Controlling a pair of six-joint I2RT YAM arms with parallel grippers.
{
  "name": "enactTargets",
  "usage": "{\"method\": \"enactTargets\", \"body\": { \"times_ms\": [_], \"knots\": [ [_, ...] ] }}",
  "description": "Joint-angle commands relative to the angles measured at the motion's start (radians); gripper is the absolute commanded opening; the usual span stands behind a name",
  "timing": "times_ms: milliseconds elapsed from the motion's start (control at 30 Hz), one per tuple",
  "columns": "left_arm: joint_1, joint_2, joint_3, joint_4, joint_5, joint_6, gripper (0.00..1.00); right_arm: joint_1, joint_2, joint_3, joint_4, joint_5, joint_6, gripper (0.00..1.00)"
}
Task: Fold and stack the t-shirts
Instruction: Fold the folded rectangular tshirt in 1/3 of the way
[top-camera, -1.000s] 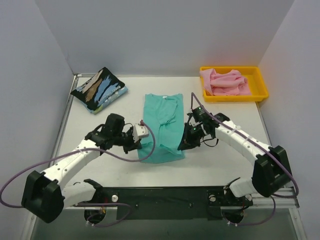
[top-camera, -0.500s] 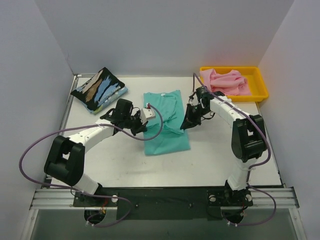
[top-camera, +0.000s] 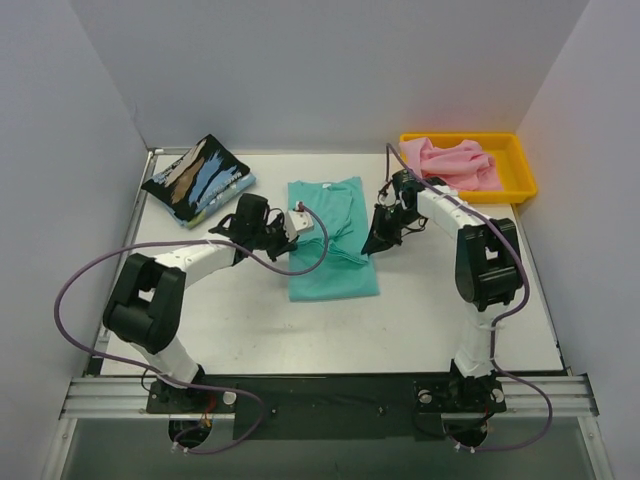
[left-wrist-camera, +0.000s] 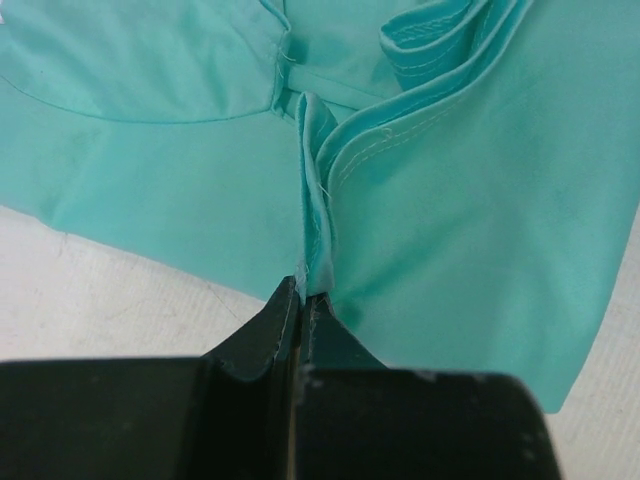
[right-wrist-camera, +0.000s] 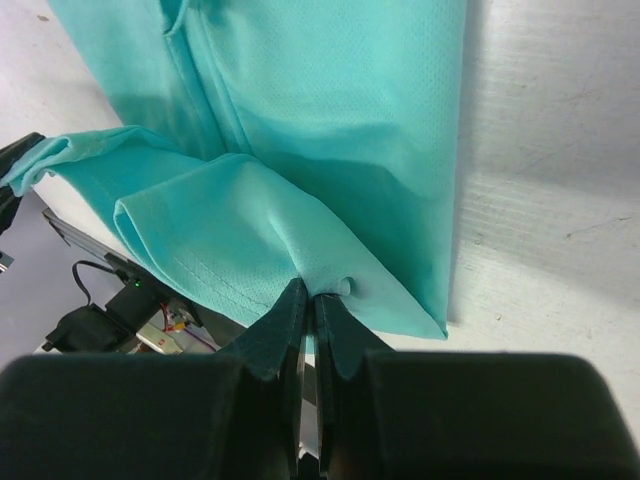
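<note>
The teal-green t-shirt (top-camera: 330, 240) lies in the middle of the white tabletop (top-camera: 420, 320), its length running away from the arm bases. Its near half lies flat, and a layer is lifted and bunched across the middle between the two arms.

The left pincer (top-camera: 288, 240) sits at the shirt's left edge, clenched on it. In the left wrist view its black fingers are pressed together on a thin ridge of the teal cloth (left-wrist-camera: 480, 200), which rises from the left pincer (left-wrist-camera: 300, 290) toward a gathered roll of hem with a line of pale stitching. The right pincer (top-camera: 372, 246) is at the shirt's right edge, likewise clamped tight. The right wrist view shows the right pincer (right-wrist-camera: 311, 295) pinching a small tuck of the fine-meshed teal fabric (right-wrist-camera: 340, 120), with a stitched folded flap held above the flat layer underneath.

At the far left of the tabletop rests the black t-shirt (top-camera: 198, 180), folded into a compact rectangle, its blue, tan and white streaks facing up. In the far right corner stands a yellow plastic tray (top-camera: 520, 185), and the pink t-shirt (top-camera: 450, 163) lies crumpled inside it. Both are well apart from the teal shirt.
</note>
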Motion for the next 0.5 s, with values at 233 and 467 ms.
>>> {"method": "enactTargets", "body": {
  "times_ms": [233, 467],
  "knots": [
    [-0.007, 0.057, 0.02, 0.151, -0.017, 0.018, 0.0, -0.03, 0.032, 0.022, -0.031, 0.09, 0.014, 0.0],
    [-0.019, 0.063, 0.009, 0.121, -0.035, 0.055, 0.11, -0.036, 0.069, 0.043, -0.02, 0.101, 0.018, 0.25]
  ]
}}
